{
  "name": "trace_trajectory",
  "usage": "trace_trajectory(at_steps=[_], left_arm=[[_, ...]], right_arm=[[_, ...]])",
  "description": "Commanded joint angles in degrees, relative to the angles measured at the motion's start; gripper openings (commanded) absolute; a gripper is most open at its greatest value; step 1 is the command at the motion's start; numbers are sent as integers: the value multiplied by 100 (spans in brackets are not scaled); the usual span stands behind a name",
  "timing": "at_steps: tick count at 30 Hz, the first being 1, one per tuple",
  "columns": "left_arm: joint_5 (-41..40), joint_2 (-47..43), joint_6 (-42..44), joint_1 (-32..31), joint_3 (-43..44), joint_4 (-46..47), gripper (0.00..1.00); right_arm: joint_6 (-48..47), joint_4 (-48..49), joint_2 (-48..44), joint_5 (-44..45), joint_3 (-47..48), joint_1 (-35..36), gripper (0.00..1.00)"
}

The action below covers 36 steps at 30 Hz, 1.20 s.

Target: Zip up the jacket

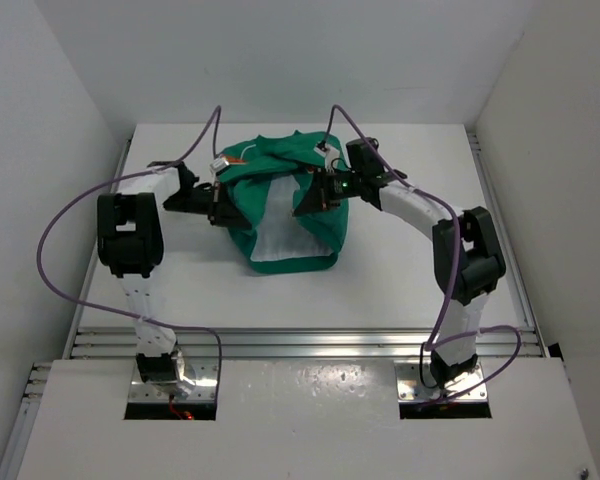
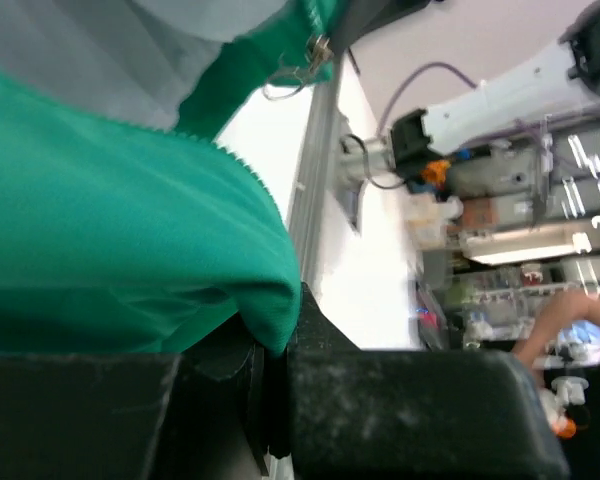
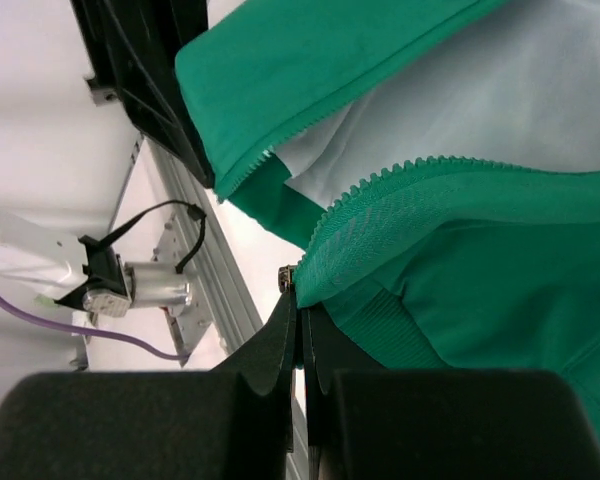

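The white table is carrying the small green jacket, which is sitting toward twelve o'clock of the table's middle, bunched, with its front gaping and the pale lining showing, so the zip is not yet joined. The two arms are reaching in from opposite sides, probably to spread the two front edges apart before lining them up. The left gripper is coming in at the jacket's nine o'clock side, its fingers pinching closed on a green fabric edge in the left wrist view. The right gripper is entering from about three o'clock, its fingers clamping shut on the bottom corner of the other front edge, right where the zipper teeth are ending. That low hold is likely meant to anchor the zip's base. A small metal zipper part, perhaps the slider, is dangling near the left gripper.
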Motion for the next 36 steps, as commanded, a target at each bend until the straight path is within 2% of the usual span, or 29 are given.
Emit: trace_trajectory(at_steps=[1,2,3,4,6,8,9,10,12,13,14,16,17,18,21,23,26,32,36], left_arm=[[-688,-398,-3014,-348,393,1553,0],[-1477,-608,-3884,-349,175,2486,0],[-2155,-1193,-4511,-349,-401,3157,0],[-2484,-1434,-5361,-349,-598,4303,0],[-3135,-1673,-5658,-349,-584,4534,0],[-3339,-1927,-6314,-419,-661,4911,0],[-3400,-2076,-6571,-419,-984,5243,0],[-3497,-2243,-6817,-419,-1170,5969,0],[-3498,-2709,-7398,-419,-1765,6807,0],[-3437,-2815,-7591,-419,-1969,7673,0],[-3384,-2894,-8072,-471,-2172,8116,0],[-3252,-2895,-8479,-472,-2541,8916,0],[-3147,-2843,-8629,-533,-2595,9121,0],[-3016,-2694,-8856,-533,-2596,9279,0],[-2874,-2579,-9173,-648,-2596,9658,0],[-2874,-2579,-9306,-770,-2596,9878,0],[-2874,-2579,-9622,-919,-2727,10315,0],[-2926,-2763,-9483,-1183,-2780,10529,0],[-3040,-2816,-9360,-1114,-2780,10338,0]], right_arm=[[-39,212,-327,-222,-117,53,0],[-118,132,-397,-239,-134,61,0],[-171,105,-441,-204,-222,61,0],[-181,70,-450,-169,-257,53,0],[-181,87,-512,-134,-336,35,0],[-163,87,-547,-116,-433,44,0],[-111,209,-590,-125,-459,27,0],[-102,245,-617,-134,-555,26,0],[-23,403,-652,-213,-626,18,0],[-5,473,-670,-248,-740,18,0],[56,683,-661,-379,-785,18,0],[397,1200,-679,-563,-986,0,0],[539,1386,-670,-625,-1048,-52,0],[1123,1823,-635,-756,-1162,-88,0],[1803,3394,-521,-933,-1514,-158,0],[2042,3872,-416,-1108,-1506,-150,0],[2306,4216,-293,-1293,-1322,-115,0],[2386,4710,-143,-1408,-1233,-70,0],[1756,4869,-335,-1514,-1189,-26,0]])
